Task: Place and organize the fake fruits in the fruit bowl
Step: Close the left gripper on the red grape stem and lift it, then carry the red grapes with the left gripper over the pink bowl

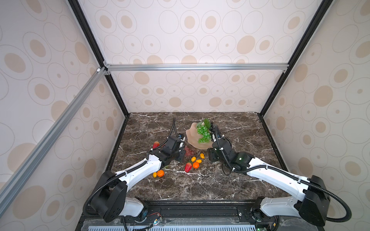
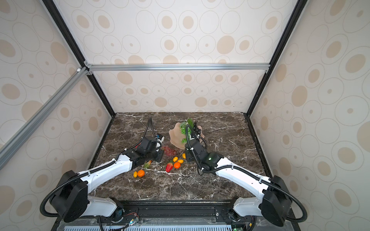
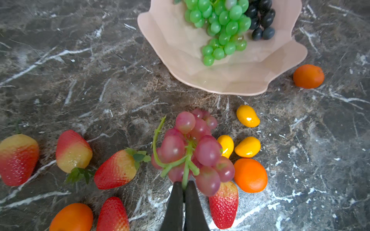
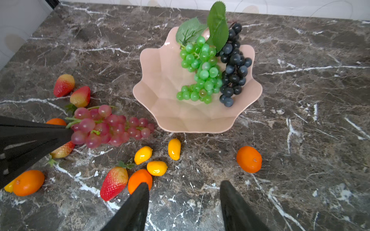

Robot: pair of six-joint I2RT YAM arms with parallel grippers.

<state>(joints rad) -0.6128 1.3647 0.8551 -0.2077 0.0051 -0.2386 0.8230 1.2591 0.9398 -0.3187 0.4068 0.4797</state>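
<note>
The left claw is pinched shut on the stem of the red grape bunch, probably its only firm purchase, near the fruit bowl. The right claw stands part-open and empty above the worktop.

White arms, black joints, ribbed black cables.

The counter is dark brown marble veined in white. The fruit bowl is pale pink. The green grape bunch is bright green with darker green leaves, the black grape bunch blue-black, and the red grape bunch dusky rose on a green stem. The strawberries fade from red to yellow and are speckled with pale dots. The tangerines are orange and the ovals glossy yellow-orange. The walls are cream with beige ovals inside thin rings. The left tool and right tool are black.
</note>
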